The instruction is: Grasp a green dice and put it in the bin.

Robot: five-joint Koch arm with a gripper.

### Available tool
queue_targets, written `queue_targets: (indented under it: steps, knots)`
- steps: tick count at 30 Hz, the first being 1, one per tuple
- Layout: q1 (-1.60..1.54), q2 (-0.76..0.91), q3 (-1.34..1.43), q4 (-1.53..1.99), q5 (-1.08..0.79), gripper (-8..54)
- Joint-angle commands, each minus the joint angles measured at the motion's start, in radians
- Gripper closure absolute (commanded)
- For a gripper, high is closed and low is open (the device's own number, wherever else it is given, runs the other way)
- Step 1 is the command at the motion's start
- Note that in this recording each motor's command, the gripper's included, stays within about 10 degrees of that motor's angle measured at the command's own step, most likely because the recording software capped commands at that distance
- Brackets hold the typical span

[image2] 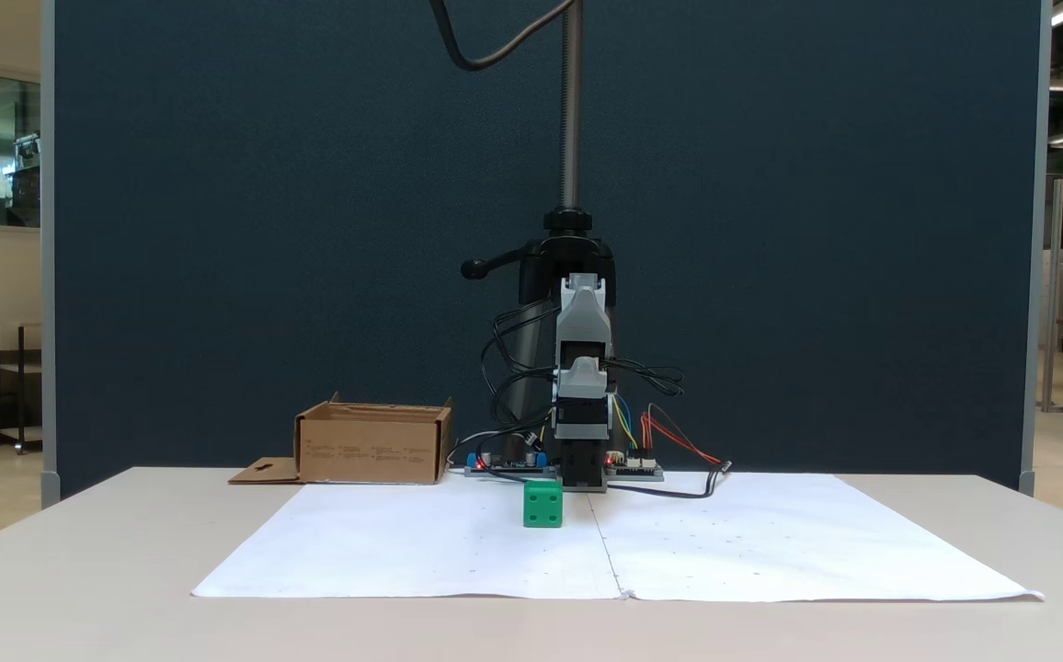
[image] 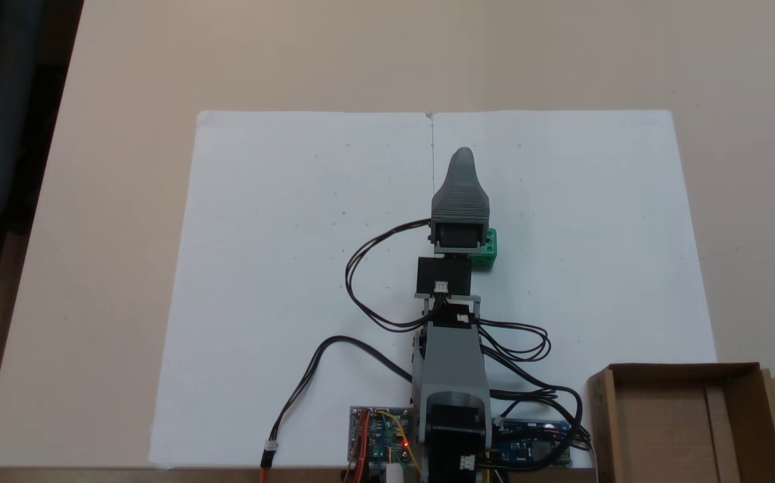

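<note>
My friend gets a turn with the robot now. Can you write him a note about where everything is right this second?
Tool: above the white paper, holding nothing; open or shut cannot be told.
Green dice: on the paper, right beside the arm, not grasped.
Cardboard box: at the table's edge near the arm's base, nothing seen inside.
Done: nothing yet.
Left: grasp the dice, carry it over, drop it in the box.

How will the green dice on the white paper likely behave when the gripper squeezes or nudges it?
The green dice is a cube resting flat on the paper, so it should slide, not roll. It looks like hard plastic, probably stiff and light. Its smooth faces might slip if squeezed off-centre.
</note>
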Motion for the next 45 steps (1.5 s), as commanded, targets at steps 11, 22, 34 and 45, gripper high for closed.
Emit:
queue_targets:
  steps: [11,22,34,45]
  knots:
    - [-0.031,0.109,0.023,0.132,-0.072,2.8]
    - [-0.029,0.114,-0.339,0.894,-0.187,2.1]
    - [-0.080,0.110,-0.756,1.690,-0.110,-0.3]
    - [-0.130,0.109,-0.973,2.319,-0.114,-0.2]
